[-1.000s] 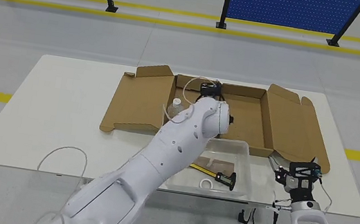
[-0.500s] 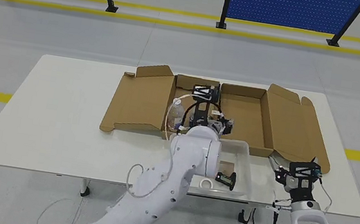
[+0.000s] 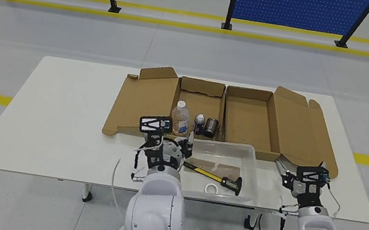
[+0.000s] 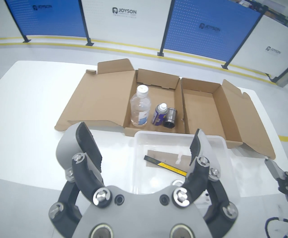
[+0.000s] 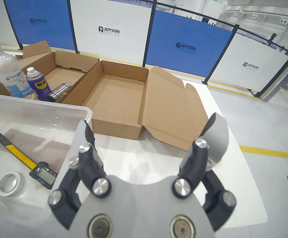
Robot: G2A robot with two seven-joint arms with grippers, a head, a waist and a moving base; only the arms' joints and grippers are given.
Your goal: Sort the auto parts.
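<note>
A cardboard box (image 3: 244, 124) lies open at the table's far middle. Its left compartment holds a clear bottle (image 3: 180, 116) (image 4: 140, 108), a blue spray can (image 3: 199, 123) (image 4: 160, 114) and a metal cylinder (image 3: 210, 127) (image 4: 169, 117). In front of it, a clear plastic bin (image 3: 250, 153) holds a yellow-and-black caliper (image 3: 215, 177) (image 5: 24, 161) and a white ring (image 3: 211, 189) (image 5: 10, 182). My left gripper (image 3: 166, 132) (image 4: 140, 133) hangs open and empty by the bin's left end. My right gripper (image 3: 303, 173) (image 5: 150, 125) is open and empty, right of the bin.
The box's right compartment (image 5: 117, 97) holds nothing, and its flaps (image 3: 304, 129) spread flat to both sides. A brown sheet (image 4: 162, 157) lies on the bin's floor. Bare white table (image 3: 56, 110) stretches to the left. Blue fence panels stand beyond the table.
My left arm has pulled back from over the box's left compartment to the near side beside the bin, uncovering the bottle, can and cylinder. The right arm has not moved.
</note>
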